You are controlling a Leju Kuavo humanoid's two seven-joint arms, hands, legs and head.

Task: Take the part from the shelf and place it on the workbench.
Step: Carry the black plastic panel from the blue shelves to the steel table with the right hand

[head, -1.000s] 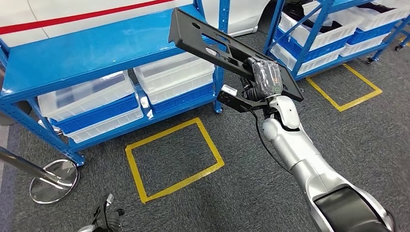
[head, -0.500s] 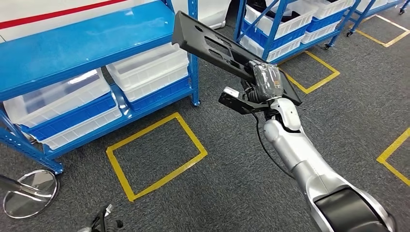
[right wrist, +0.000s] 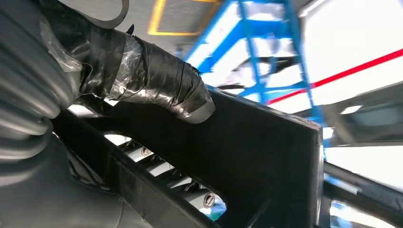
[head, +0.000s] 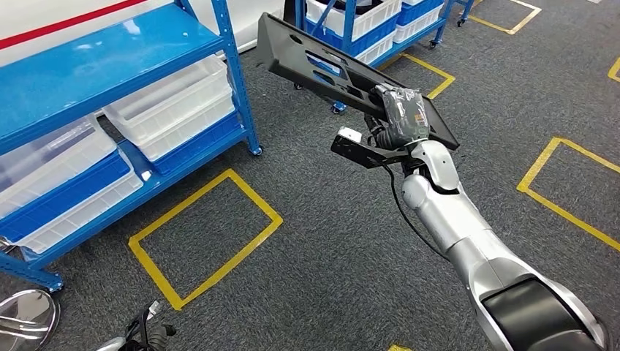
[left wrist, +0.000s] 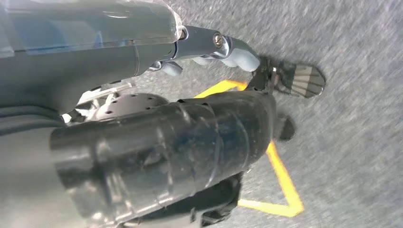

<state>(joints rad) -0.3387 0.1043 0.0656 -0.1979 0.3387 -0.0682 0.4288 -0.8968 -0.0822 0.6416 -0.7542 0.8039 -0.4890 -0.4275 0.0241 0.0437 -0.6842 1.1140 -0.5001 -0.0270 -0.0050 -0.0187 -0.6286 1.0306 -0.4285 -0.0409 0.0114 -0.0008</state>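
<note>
At the left stands the blue metal shelf rack (head: 110,66), its lower tiers filled with clear and white plastic bins (head: 172,106); in front of it a yellow tape rectangle (head: 205,238) marks the grey carpet. Low at the picture's foot hangs the left hand (head: 150,338); the wrist view shows its fingers open and holding nothing. Right of centre, the right hand (head: 398,110), wrapped in black film, grips the long black slotted plastic part (head: 329,69) near its nearer end, thumb over the top face, so the part is off the shelf and carried in the air, tilted, its far end out over the floor. No workbench is in sight. Carrying it well probably means keeping the grip firm against the overhang's leverage, and swinging the far end clear of the rack uprights.
</note>
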